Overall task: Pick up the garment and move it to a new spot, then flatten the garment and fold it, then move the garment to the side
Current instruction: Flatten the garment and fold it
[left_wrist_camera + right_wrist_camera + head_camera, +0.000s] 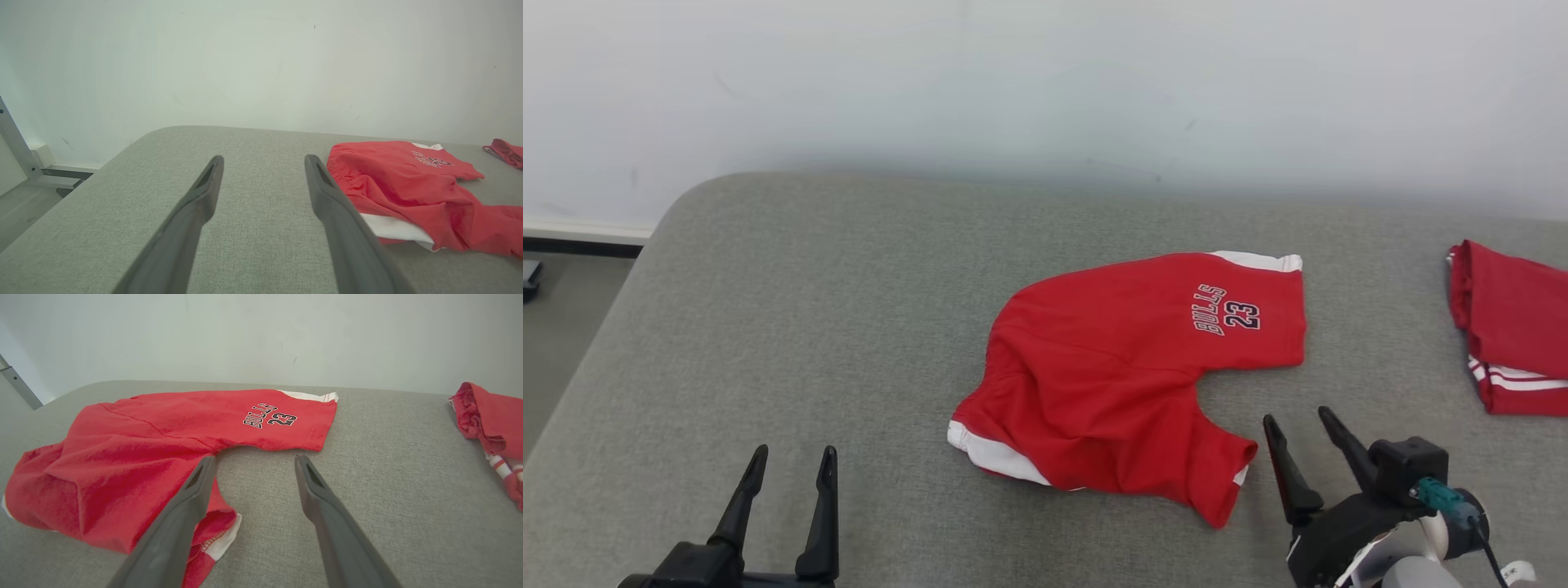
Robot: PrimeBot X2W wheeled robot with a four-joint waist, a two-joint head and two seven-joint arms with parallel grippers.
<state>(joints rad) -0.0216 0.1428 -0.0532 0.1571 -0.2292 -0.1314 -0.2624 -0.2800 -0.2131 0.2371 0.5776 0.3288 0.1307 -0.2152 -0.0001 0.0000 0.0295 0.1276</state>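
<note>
Shorts (pixel 1111 376) are shown rumpled at the middle of the grey surface (pixel 768 327). The left gripper (pixel 796 451) and right gripper (pixel 1296 415) are spread wide, nothing held; the right is placed just beside the near leg.

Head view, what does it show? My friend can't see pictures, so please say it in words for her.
Red shorts printed BULLS 23 lie rumpled on a grey surface. The left gripper and right gripper sit near the bottom, fingers apart, holding nothing. A second red garment lies at the right edge.
</note>
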